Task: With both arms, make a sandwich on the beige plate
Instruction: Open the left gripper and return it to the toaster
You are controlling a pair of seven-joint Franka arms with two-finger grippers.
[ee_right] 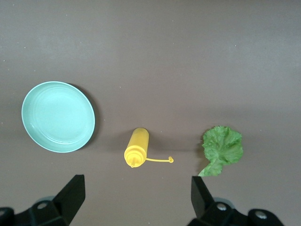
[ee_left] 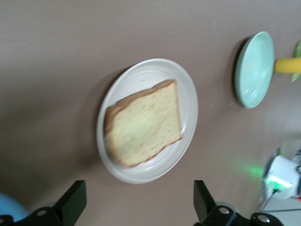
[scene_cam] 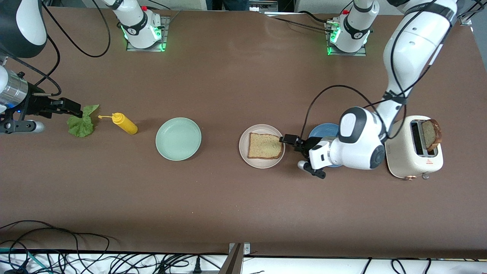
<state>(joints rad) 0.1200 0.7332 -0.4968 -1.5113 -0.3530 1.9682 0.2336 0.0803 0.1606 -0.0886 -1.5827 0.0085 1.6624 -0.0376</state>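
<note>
front view: the beige plate [scene_cam: 262,146] sits on the brown worktop [scene_cam: 228,209] toward the left arm's end, with one bread slice [scene_cam: 265,146] lying flat inside it. the slice is nearly square, so no long axis can be stated; its crust edges run close to the 12-6 and 3-9 lines of this view, turned slightly. at the plate's 3 o'clock rim is the left hand [scene_cam: 288,139], released, fingers spread and holding nothing, tips pointing toward 9 o'clock at the slice. in the left wrist view both fingers [ee_left: 73,202] stand wide apart with the plate and slice between and past them, not touching either.

a blue plate [scene_cam: 321,131] lies at about 3 o'clock from the beige plate, mostly covered by the left arm. a cream toaster [scene_cam: 414,152] stands at the left arm's end of the worktop; a second bread slice [scene_cam: 433,134] stands upright in a slot, crust uppermost.

a mint-green plate [scene_cam: 178,138] lies at 9 o'clock from the beige plate, well apart. a yellow squeeze bottle [scene_cam: 124,123] stands upright at the mint-green plate's 9 o'clock, nozzle up. the lettuce leaf [scene_cam: 82,122] lies flat beside the bottle, toward the right arm's end, stem pointing toward 1 o'clock.

the right hand [scene_cam: 70,107] is over the leaf's edge, released, holding nothing; in the right wrist view its fingers [ee_right: 70,197] are spread.
</note>
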